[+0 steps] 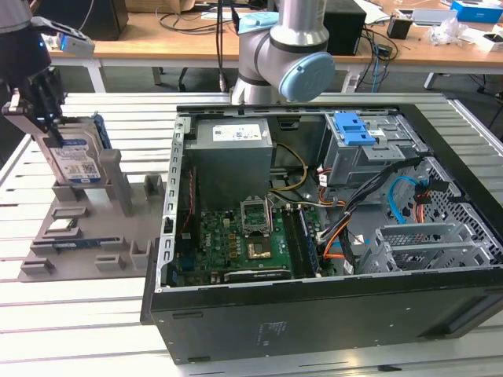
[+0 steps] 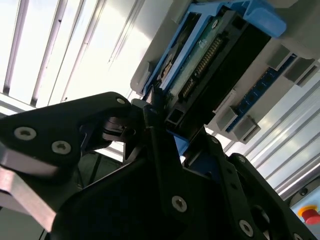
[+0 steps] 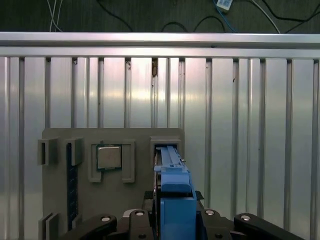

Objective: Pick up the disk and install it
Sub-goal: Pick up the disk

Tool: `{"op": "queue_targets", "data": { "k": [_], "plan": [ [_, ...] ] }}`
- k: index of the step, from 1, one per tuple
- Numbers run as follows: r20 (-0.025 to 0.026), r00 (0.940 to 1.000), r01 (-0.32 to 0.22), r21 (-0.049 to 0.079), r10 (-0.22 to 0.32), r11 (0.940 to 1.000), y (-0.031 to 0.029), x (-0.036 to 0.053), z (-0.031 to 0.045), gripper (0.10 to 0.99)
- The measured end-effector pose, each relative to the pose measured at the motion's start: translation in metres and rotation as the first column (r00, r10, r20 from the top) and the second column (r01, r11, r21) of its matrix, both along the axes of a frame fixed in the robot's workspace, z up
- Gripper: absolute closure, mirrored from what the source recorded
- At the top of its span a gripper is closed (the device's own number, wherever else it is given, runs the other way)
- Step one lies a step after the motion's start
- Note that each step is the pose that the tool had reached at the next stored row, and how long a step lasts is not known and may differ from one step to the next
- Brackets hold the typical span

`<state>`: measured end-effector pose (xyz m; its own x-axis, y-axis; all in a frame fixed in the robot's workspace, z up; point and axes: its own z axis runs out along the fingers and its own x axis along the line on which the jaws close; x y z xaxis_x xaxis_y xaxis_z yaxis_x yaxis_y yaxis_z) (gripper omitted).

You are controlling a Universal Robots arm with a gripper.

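To the exterior view's left of the computer case (image 1: 314,314), your gripper (image 1: 52,135) looks clamped on the top edge of the disk (image 1: 76,162). The disk stands upright at the grey holder tray (image 1: 102,236), apart from the case. Judge it stiff, dense and shock-sensitive. Hold its 2 blue side rails (image 3: 175,190), never the bare circuit board (image 2: 205,47). The blue latch plate (image 1: 354,128) sits inside the case, towards the exterior view's right.

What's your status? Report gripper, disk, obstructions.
Black gripper shut on silver metal disk with blue plastic rails. Disk upright in grey plastic fixture, outside open black computer case. No obstruction seen.
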<state>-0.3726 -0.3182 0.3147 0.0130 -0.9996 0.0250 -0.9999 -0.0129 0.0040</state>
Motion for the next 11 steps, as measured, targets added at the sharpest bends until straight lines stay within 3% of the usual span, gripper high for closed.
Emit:
{"op": "queue_targets", "data": {
  "k": [11],
  "plan": [
    [0.0000,1.0000,0.000,0.000,0.000,1.0000,0.0044,0.0000,0.0499,0.722]
  ]
}}
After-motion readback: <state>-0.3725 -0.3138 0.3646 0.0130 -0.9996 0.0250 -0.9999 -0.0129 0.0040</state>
